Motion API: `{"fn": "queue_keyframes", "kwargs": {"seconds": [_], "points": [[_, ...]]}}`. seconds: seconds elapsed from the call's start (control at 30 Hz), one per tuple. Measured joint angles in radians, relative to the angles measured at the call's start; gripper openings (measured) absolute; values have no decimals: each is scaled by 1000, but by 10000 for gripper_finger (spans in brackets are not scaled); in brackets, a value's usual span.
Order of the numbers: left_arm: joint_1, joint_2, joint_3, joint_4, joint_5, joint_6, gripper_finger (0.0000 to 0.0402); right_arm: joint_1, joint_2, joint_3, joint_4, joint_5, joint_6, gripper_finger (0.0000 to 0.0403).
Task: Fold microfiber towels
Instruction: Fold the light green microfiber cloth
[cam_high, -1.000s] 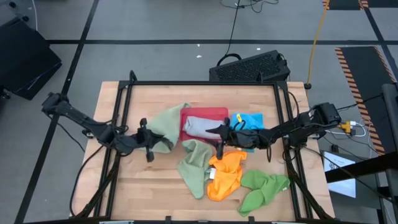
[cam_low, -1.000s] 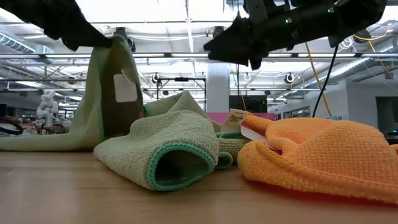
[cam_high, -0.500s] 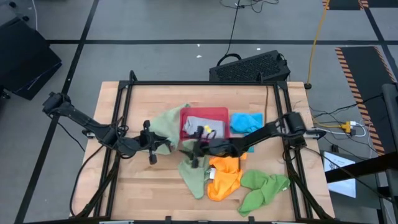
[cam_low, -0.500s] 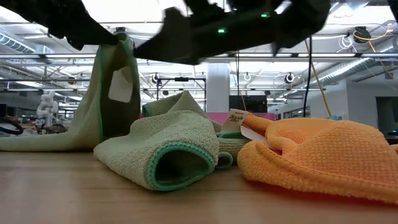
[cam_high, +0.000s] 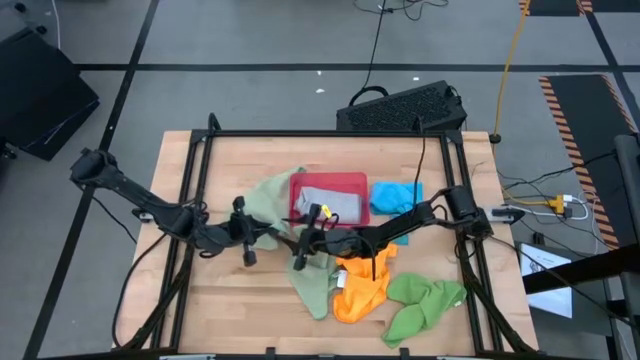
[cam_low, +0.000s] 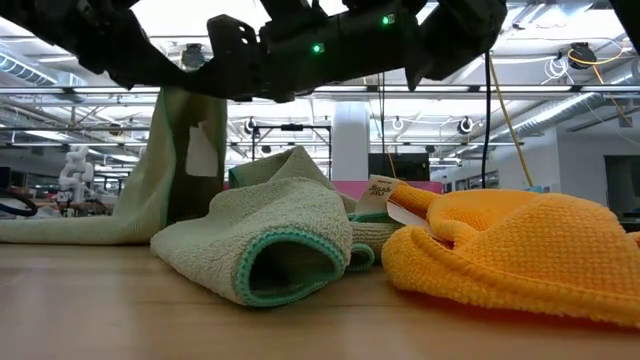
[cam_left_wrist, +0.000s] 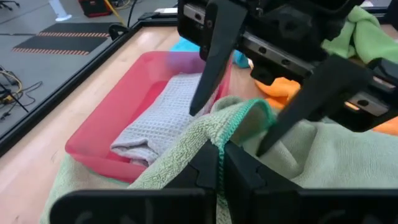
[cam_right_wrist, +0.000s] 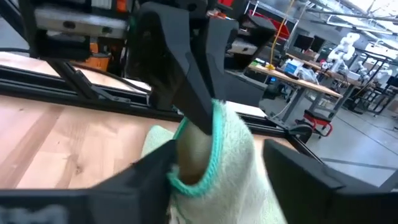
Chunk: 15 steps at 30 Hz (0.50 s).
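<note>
Sage green microfiber towel with teal stitched hem (cam_high: 268, 200): one corner lifted off the light wooden table (cam_high: 240, 300), pinched between the closed fingers of the left gripper (cam_high: 262, 236); the rest drapes down onto the table and under the left edge of the rigid red rectangular tray (cam_high: 345, 183). In the left wrist view the hem (cam_left_wrist: 239, 118) rises just past the two closed fingertips.

Right gripper (cam_high: 303, 243) faces the left one at the same raised corner; fingers spread apart, one on each side of the hem. No grip: the right wrist view shows the towel edge (cam_right_wrist: 214, 149) between the open fingers.

Both arms reach toward the table's centre, left from the left, right from the right, passing over the orange towel (cam_high: 362, 282).

Around: folded grey-blue towel (cam_high: 330, 202) inside the tray; bright blue towel (cam_high: 396, 194) just beside the tray; second sage green towel (cam_high: 313, 268) crumpled near the grippers; bright green towel (cam_high: 422, 303) at the front right.
</note>
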Motion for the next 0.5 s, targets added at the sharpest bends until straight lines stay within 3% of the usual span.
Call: {"fn": "queue_keyframes", "kwargs": {"seconds": [0.23, 0.5], "points": [[0, 8, 0, 11, 0, -6, 17, -11, 0, 0, -46, -3, 49, 22], [-10, 37, 0, 58, 19, 3, 35, -11, -6, 0, -83, -3, 92, 13]]}}
